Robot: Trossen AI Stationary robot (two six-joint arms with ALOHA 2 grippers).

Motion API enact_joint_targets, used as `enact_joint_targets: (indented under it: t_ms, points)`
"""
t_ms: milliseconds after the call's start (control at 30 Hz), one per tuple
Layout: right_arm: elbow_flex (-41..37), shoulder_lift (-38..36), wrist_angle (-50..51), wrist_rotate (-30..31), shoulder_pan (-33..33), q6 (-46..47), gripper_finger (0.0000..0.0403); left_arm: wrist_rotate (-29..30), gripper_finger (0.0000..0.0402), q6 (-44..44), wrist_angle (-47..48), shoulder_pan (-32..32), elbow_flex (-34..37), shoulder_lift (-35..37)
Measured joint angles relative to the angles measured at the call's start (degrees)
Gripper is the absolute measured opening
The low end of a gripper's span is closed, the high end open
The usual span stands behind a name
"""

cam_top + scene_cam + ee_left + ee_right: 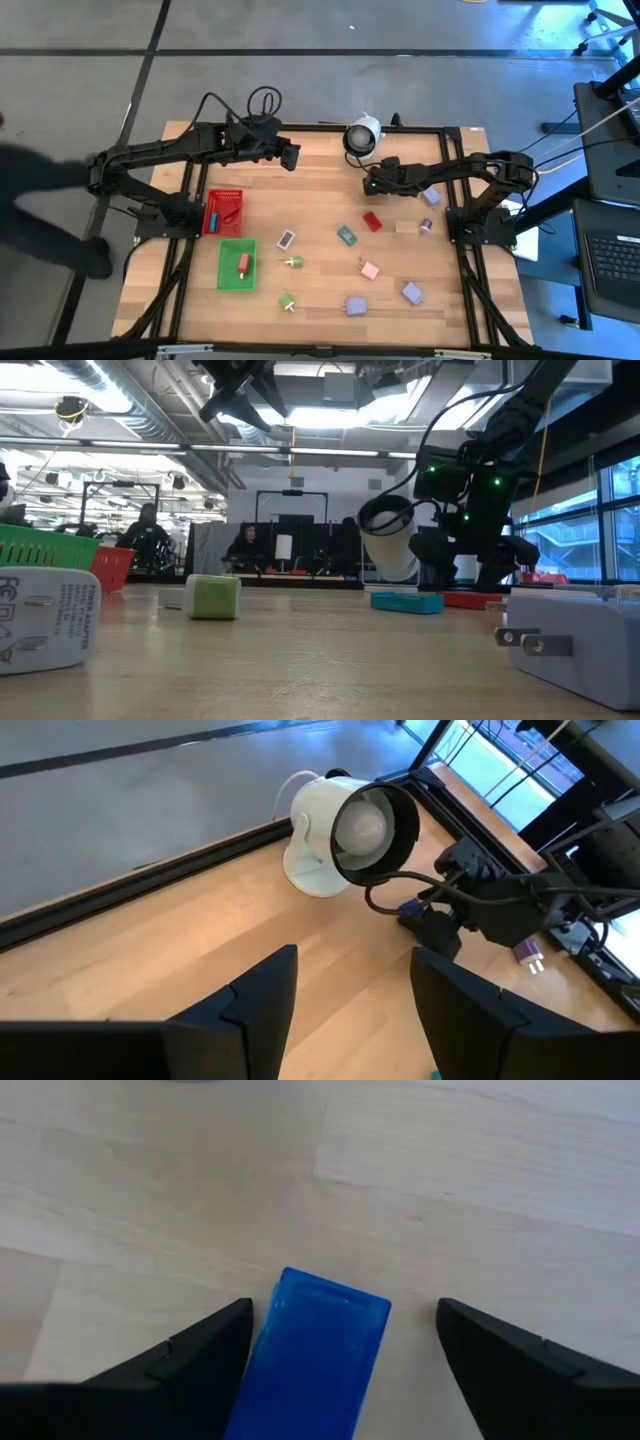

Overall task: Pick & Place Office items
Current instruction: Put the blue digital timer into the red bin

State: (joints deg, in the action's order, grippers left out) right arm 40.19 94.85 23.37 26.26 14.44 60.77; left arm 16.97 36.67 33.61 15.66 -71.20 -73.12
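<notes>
My right gripper [370,186] is open and low over the table's far middle, next to the white round object [362,136]. A blue block [312,1355] lies flat on the wood between its two fingers, lengthwise along them. A wide gap shows at one finger [500,1350]; the other finger [215,1345] stands close to the block's long side. My left gripper [292,155] is open and empty, high above the table's far left part; it shows at the top of the low view [235,395]. Other small pieces lie scattered on the table. My right gripper stands astride the blue block, fingers pointing down at a slant. One finger is right beside the block's long side [262,1350]; I cannot tell whether it touches. The block lies flat on the table.
A red mesh tray [222,211] and a green mesh tray [237,266] stand at the left, each with pieces inside. Red [372,221], teal [347,235], pink [369,269] and lavender [354,305] pieces and green pins [292,262] lie across the middle and near side.
</notes>
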Motion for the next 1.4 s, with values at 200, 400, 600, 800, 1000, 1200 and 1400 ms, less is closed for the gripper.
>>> enact_joint_targets:
  t_ms: [200, 400, 600, 800, 1000, 1200, 1400]
  points:
    - [0.02, 0.00, -0.09, -1.05, -0.02, -2.61, 0.0269, 0.02, 0.0192, 1.61, 0.00, 0.00, 0.00, 0.00]
    - [0.00, 0.00, -0.80, -1.73, -0.03, -3.17, 0.0206, 0.04, 0.0192, 2.49, 0.00, 0.00, 0.00, 0.00]
    - [0.24, 0.00, -1.47, -2.97, 0.00, -5.59, 0.0157, 1.09, 0.0192, 1.11, 0.00, 0.00, 0.00, 0.00]
    - [3.59, 0.28, 1.96, -6.83, 0.15, -6.63, 0.0157, 1.38, 0.0192, -0.58, 0.00, 0.00, 0.00, 0.00]
    - [10.45, 0.63, 9.56, -15.06, -0.26, -14.77, 0.0160, 1.44, 0.0192, -1.90, -0.01, 0.00, 0.00, 0.00]
    - [15.91, 0.53, 11.35, -17.52, -1.85, -21.81, 0.0158, 2.99, 0.0192, -1.93, -0.45, 0.00, 0.00, -0.01]
    - [19.03, -2.08, 11.37, -21.72, -3.52, -26.76, 0.0158, 3.06, 0.0192, -1.44, -0.88, -0.01, 0.00, -0.02]
